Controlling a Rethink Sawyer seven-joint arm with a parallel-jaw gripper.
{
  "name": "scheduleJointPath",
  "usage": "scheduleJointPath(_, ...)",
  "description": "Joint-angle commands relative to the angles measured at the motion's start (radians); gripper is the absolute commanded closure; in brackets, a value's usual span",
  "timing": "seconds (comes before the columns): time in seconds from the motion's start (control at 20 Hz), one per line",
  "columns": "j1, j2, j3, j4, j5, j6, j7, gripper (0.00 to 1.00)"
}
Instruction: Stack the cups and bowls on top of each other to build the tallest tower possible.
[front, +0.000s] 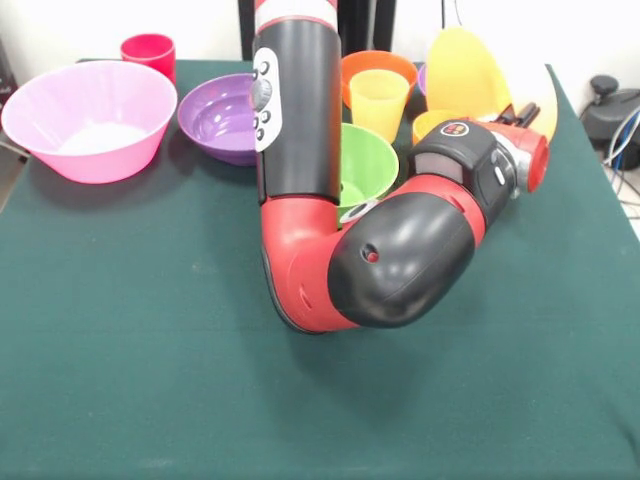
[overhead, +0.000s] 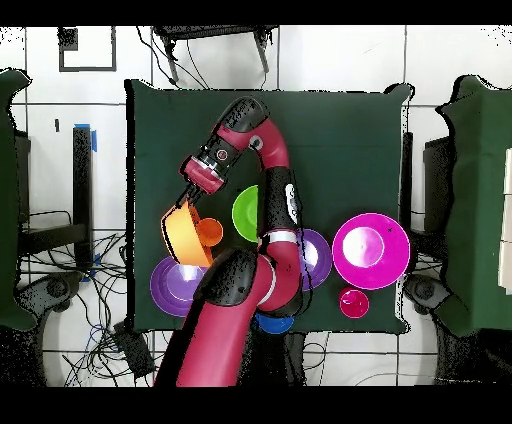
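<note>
- The end effector (front: 527, 112) was at the far right of the desk (front: 150, 380) in the front view, black fingers (front: 524, 110) against a big orange bowl (front: 470, 75) tipped up on edge; it appeared clamped on that bowl's rim.
- In the overhead view the tilted bowl (overhead: 180, 232) lay just beside the end effector (overhead: 188, 200).
- A pale yellow cup (front: 379, 102) stood just left of the tilted bowl, in front of an orange-red bowl (front: 378, 68).
- The green bowl (front: 365, 165) sat partly hidden behind the arm's elbow.
- A purple bowl (front: 220, 118) and the big pink bowl (front: 90, 120) rested far left, apart from the end effector; a red cup (front: 149, 53) stood behind them.
</note>
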Motion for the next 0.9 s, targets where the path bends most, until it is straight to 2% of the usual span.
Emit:
scheduleJointPath(0.05,0.023,-0.012,0.009,0.024,-0.11,-0.197,0.043,1.0)
scheduleJointPath(0.5,0.008,-0.029,-0.053,0.054,-0.14,-0.378,-0.173,1.0)
scheduleJointPath(0.65,0.007,-0.044,-0.077,0.057,-0.181,-0.531,-0.286,1.0)
scheduleJointPath(0.75,0.016,-0.082,-0.108,0.071,-0.205,-0.633,-0.296,1.0)
scheduleJointPath(0.9,0.048,-0.13,-0.145,0.048,-0.273,-0.715,-0.259,1.0)
